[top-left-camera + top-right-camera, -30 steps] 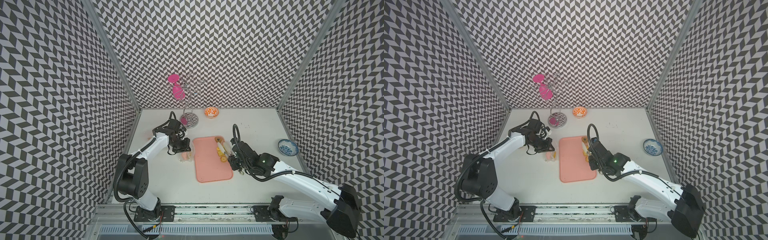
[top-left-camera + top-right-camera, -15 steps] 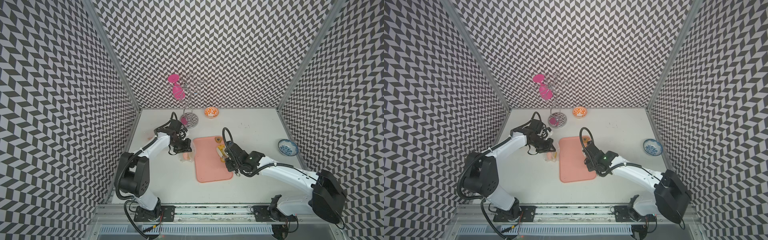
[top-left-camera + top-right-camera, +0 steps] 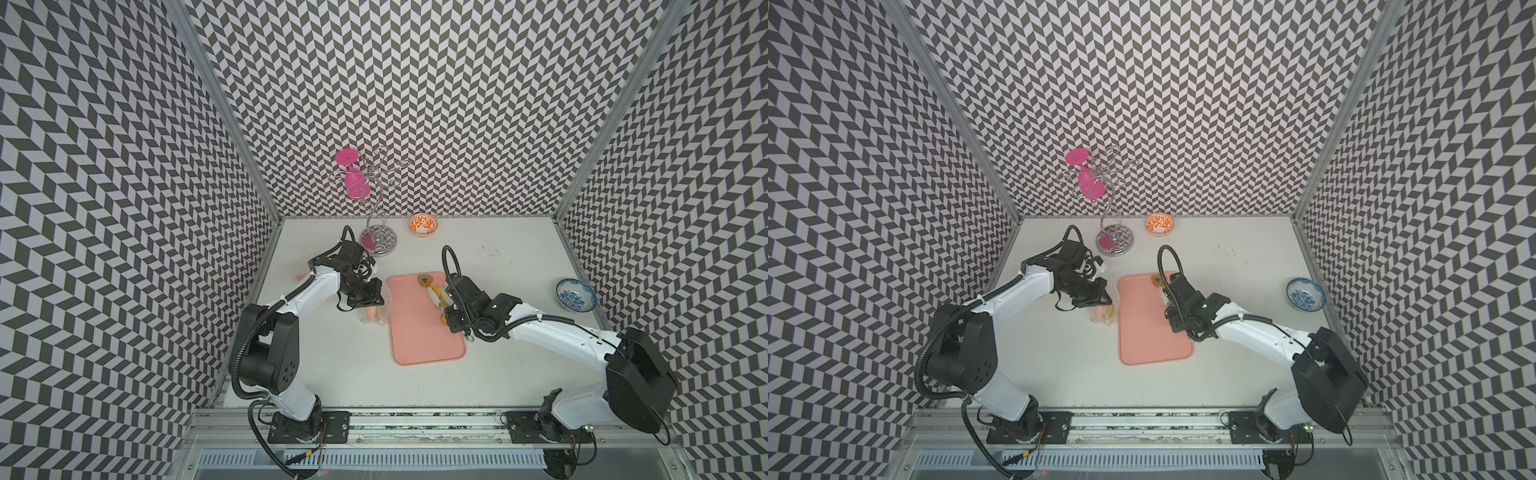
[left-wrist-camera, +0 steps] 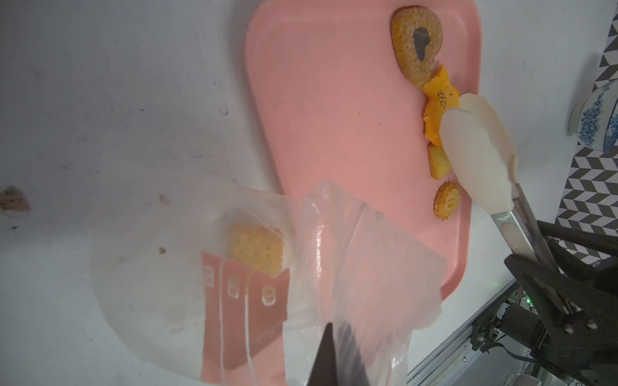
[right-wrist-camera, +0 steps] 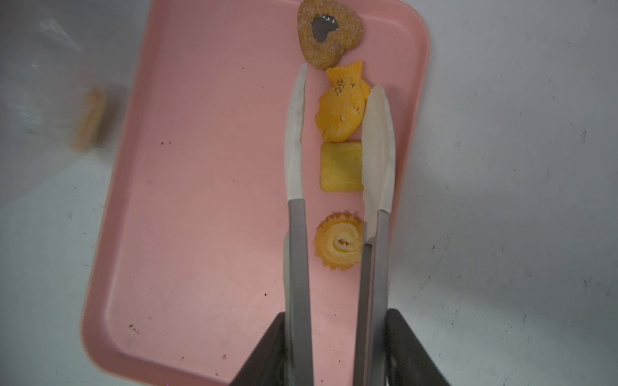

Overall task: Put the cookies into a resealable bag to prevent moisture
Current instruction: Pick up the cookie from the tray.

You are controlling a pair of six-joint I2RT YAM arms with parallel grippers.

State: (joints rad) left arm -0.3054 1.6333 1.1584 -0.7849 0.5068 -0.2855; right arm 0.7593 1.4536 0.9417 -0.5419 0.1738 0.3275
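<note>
- Four cookies [image 4: 447,200] lie in one row on the smooth pink tray [image 5: 200,200], along its long rim on the right arm's side. Farthest is a sugary brown heart [image 5: 337,46], then a ridged orange fish [image 5: 341,107], a yellow square [image 5: 341,167] and a frilled swirl [image 5: 337,244].
- The fish's long axis follows the row, tail toward the heart.
- The right gripper [image 5: 336,320] clamps metal tongs [image 5: 297,234], whose parted white tips straddle the fish and the square.
- The left gripper [image 4: 329,357] is pinched on a clear, crinkled bag [image 4: 374,267] overlapping the tray's other rim, with a pitted cracker [image 4: 257,250] inside.
</note>
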